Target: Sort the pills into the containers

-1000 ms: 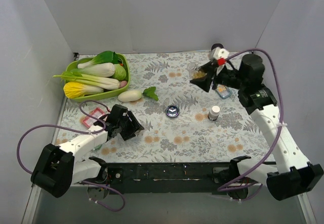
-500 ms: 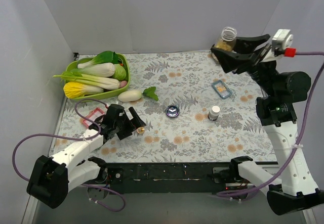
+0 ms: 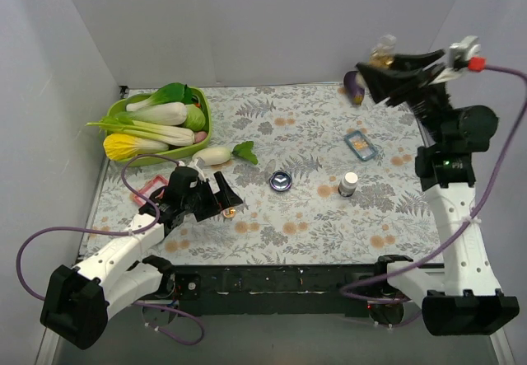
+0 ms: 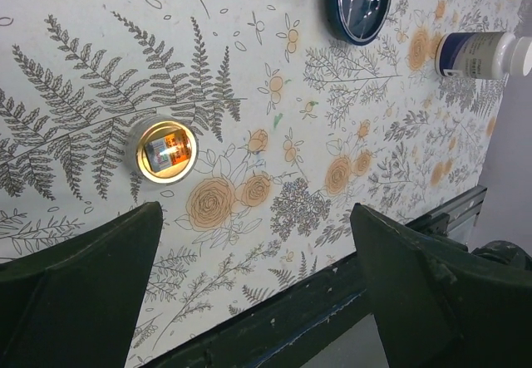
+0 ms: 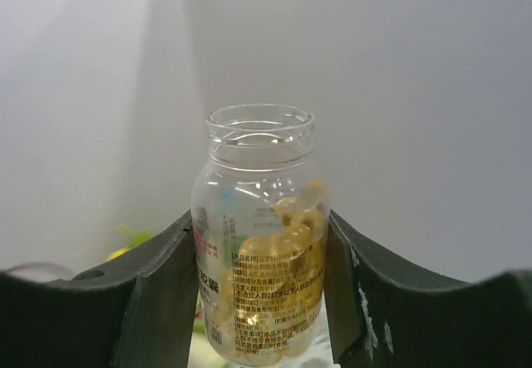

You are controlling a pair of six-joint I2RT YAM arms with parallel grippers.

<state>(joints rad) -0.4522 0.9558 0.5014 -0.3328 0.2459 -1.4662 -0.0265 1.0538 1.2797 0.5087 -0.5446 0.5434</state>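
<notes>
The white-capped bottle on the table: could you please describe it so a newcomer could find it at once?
On the floral-patterned table, look just right of the round tin at its centre. The white-capped bottle sits there, nearer the arms than the blue tray; it is opaque, unlike the clear bottle in the right gripper.

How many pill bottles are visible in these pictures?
2. A clear bottle of yellow capsules is in the right gripper; a white-capped bottle is on the table, right of the silver tin.

Tin (image 3: 281, 181) left of bottle (image 3: 349, 184); tray (image 3: 360, 145) behind bottle.
</notes>
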